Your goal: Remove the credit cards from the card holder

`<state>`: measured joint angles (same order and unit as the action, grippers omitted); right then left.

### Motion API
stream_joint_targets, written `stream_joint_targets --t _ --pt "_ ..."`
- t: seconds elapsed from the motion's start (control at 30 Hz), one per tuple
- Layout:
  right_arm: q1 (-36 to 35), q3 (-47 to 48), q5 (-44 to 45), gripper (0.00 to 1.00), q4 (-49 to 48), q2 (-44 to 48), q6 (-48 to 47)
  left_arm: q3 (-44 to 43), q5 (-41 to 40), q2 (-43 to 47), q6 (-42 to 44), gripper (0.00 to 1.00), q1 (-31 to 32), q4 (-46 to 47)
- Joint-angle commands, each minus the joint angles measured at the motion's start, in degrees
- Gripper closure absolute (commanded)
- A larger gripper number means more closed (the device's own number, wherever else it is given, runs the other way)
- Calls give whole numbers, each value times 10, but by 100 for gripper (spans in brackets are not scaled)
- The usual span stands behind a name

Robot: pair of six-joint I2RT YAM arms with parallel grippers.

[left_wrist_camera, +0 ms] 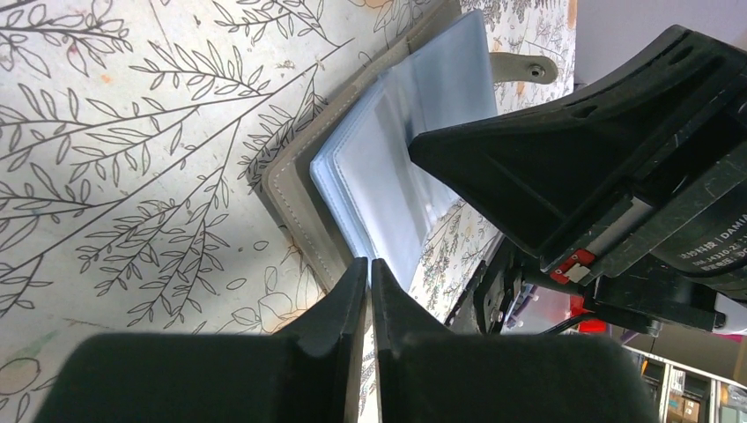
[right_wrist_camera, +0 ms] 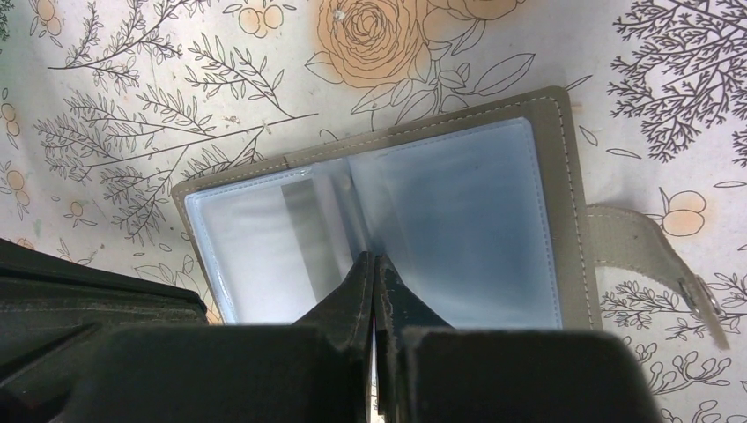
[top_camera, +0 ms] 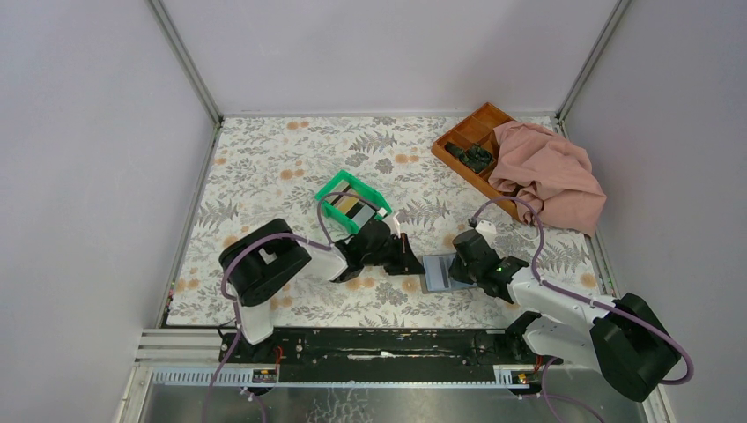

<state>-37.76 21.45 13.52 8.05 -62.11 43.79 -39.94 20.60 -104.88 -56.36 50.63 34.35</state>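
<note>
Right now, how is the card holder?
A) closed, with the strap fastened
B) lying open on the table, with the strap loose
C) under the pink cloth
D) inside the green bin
B: the card holder lies open on the table, its clear sleeves facing up and its strap lying free to one side.

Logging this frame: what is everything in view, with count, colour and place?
card holder: one, pale blue sleeves in a grey-tan cover, lying open between the pincers
cards: a few, grey and tan, exact count unclear, in the bin
bin: one, green, mid-table, beyond the left arm
tray: one, orange-brown, far right corner
dark parts: several, black, in the tray
pink cloth: one, draped over the tray's right side
tablecloth: one, floral, covering the table
left pincer: black, shut, tips at the holder's edge
right pincer: black, shut, tips on the sleeves
</note>
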Motion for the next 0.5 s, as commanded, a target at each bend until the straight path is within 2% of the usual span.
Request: stream_joint_targets --t 0.0,0.47 --pt "3 -19 -16 100 12 -13 -2 -17 5 -9 -2 89 2 36" --pt "2 -26 -23 100 5 -14 -1 -25 6 -27 -1 89 5 34"
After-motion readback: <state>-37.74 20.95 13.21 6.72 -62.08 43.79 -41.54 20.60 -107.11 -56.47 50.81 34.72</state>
